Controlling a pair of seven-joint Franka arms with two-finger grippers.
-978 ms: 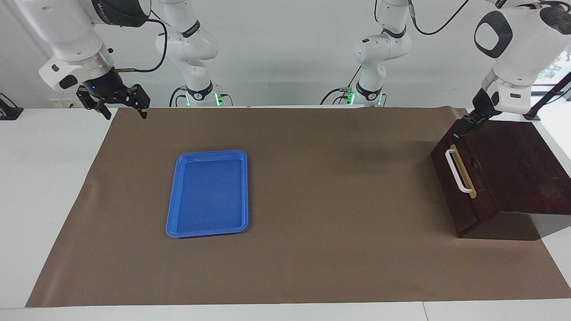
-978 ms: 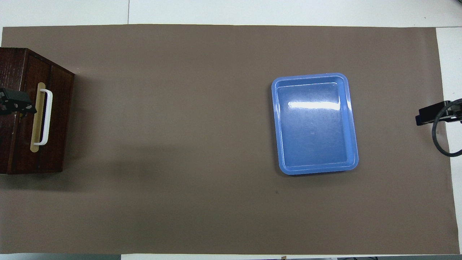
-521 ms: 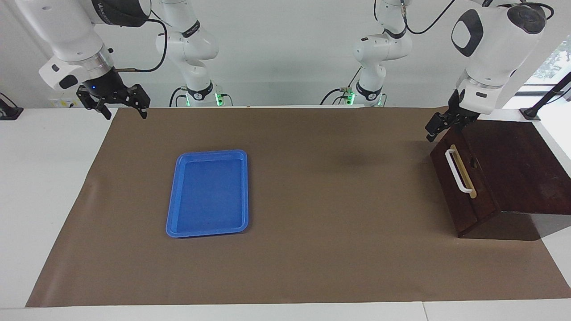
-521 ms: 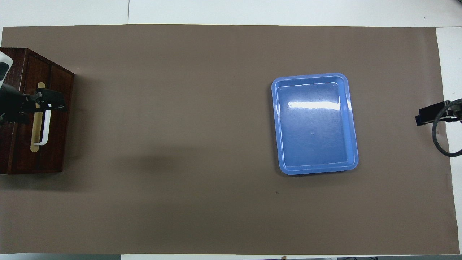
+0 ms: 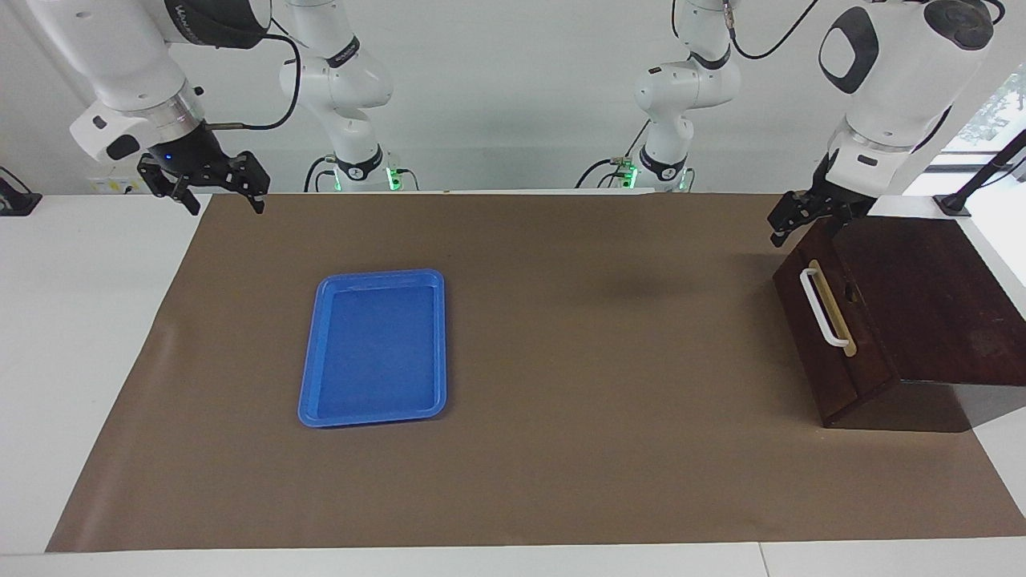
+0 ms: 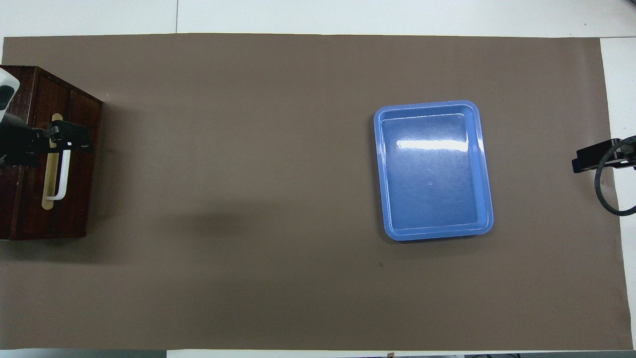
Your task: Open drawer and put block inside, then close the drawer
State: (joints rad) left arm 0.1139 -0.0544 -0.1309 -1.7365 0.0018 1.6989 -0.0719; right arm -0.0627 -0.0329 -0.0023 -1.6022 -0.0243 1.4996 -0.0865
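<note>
Above drawer [image 5: 834, 320], left gripper [image 5: 801, 218] open, empty

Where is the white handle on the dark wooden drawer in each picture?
Facing view: the white bar handle sits on the dark brown wooden drawer, at the picture's right edge.
Overhead view: the handle is at the left edge, partly under the left gripper.
Shared landmark: the flat blue plastic tray.

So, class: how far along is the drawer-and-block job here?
The dark brown wooden drawer with its white bar handle is closed. No block is visible. The open left gripper hangs over the drawer box's top front corner; the open right gripper waits. Whether anything is left cannot be told.
</note>
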